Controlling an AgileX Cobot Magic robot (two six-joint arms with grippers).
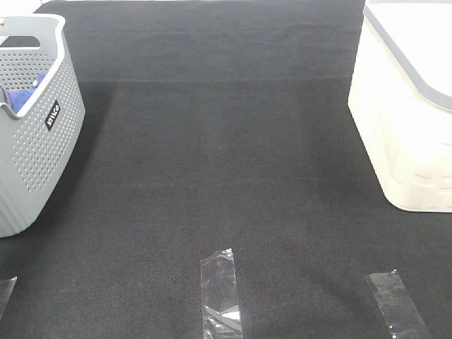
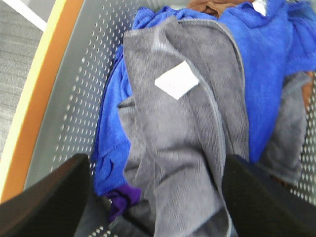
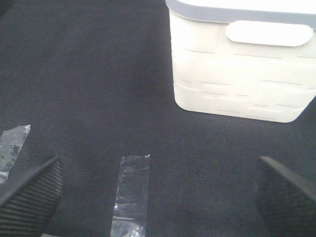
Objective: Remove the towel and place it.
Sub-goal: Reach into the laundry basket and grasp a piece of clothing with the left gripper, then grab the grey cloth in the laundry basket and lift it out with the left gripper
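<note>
The slate-grey towel (image 2: 182,128) lies crumpled inside the grey perforated basket (image 2: 84,84), with a white label (image 2: 177,80) on it. It lies on top of a bright blue cloth (image 2: 261,59). My left gripper (image 2: 158,207) is open just above the towel, one finger on each side of its lower part. My right gripper (image 3: 158,197) is open and empty above the black table cover. In the exterior high view the grey basket (image 1: 35,148) stands at the far left with only the blue cloth (image 1: 28,88) showing; neither gripper shows there.
A white basket (image 1: 409,127) stands at the right, also in the right wrist view (image 3: 237,74). Clear tape strips (image 1: 220,293) (image 1: 397,304) lie near the front edge. A brown cloth (image 2: 217,6) and a purple cloth (image 2: 123,195) are also in the grey basket.
</note>
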